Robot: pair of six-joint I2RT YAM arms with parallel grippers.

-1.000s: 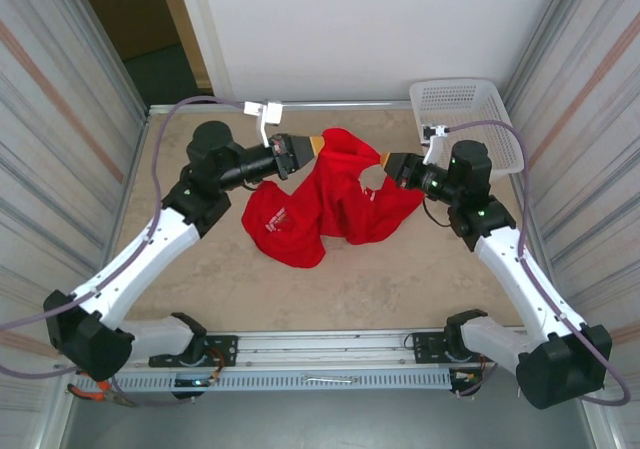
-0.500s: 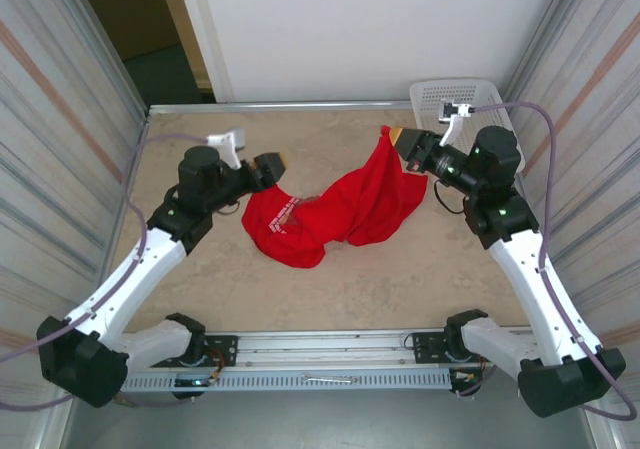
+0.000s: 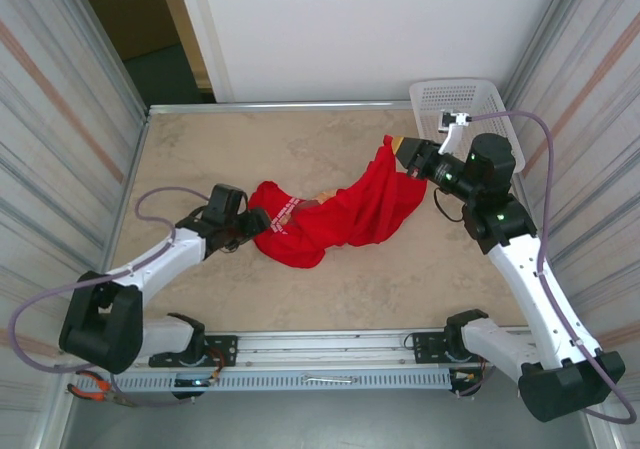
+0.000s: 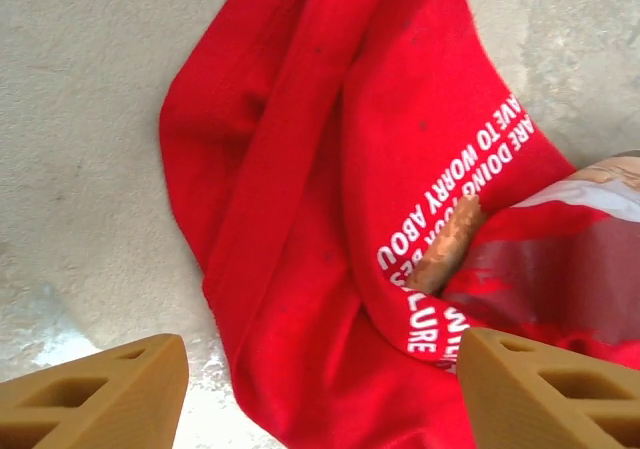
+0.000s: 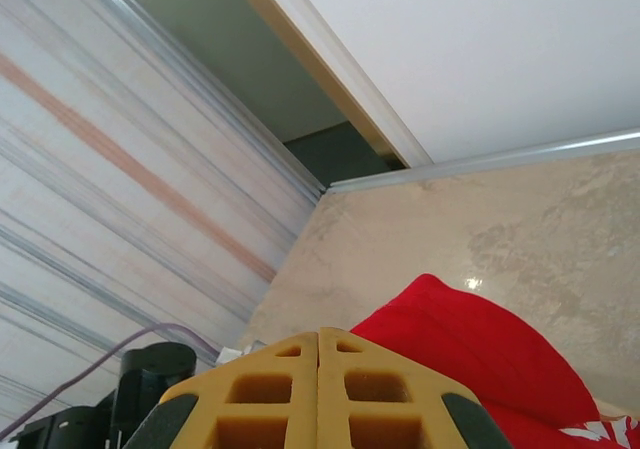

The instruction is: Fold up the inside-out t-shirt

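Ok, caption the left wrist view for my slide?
Left gripper, open, poised over the crumpled red t-shirt, white lettering showing, on the beige table.

The shirt (image 3: pixel 350 209) is matt red cloth. The worktop (image 3: pixel 300 149) looks like smooth stone, slightly glossy. The fingers (image 4: pixel 100 399) are matt plastic, the basket (image 3: pixel 460 99) plastic mesh.

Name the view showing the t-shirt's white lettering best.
Left wrist: the lettering on the t-shirt sits close, partly legible. Top external shows it as a tiny white patch; right wrist catches a white fragment at the frame's corner.
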